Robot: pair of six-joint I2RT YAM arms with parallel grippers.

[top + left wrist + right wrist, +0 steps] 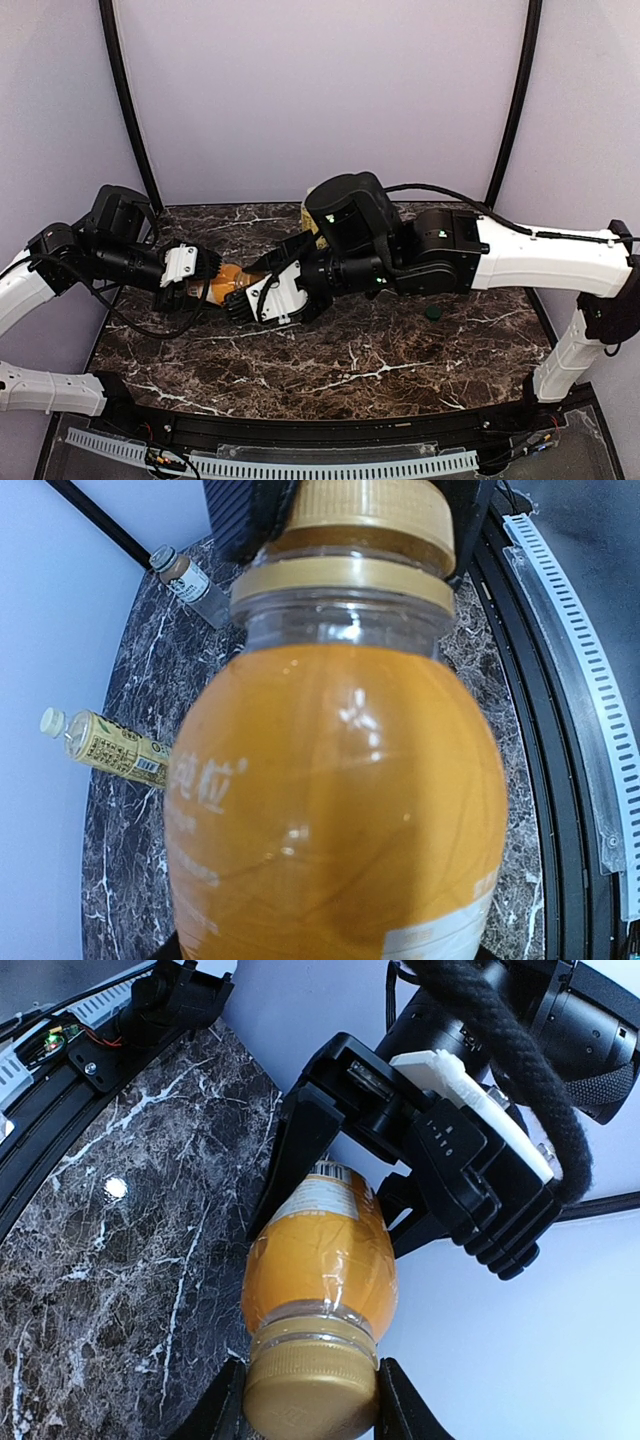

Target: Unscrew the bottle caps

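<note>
The short orange bottle [225, 283] is held sideways above the table between both grippers. My left gripper [195, 280] is shut on its body [330, 800]. My right gripper [310, 1400] is shut on its gold cap [310, 1385], a black finger [215, 1405] on each side; the cap also shows in the left wrist view [365, 520]. The yellow-labelled bottle [110, 748] stands upright on the marble. The brownish white-labelled bottle [190, 580] stands farther off near the wall. In the top view only a yellow bit [308, 215] shows behind the right arm.
A small dark green cap [432, 313] lies on the marble table [350, 370] under the right forearm. Black frame poles [125, 100] stand at the back corners. A black rail with a white slotted strip [300, 465] runs along the near edge.
</note>
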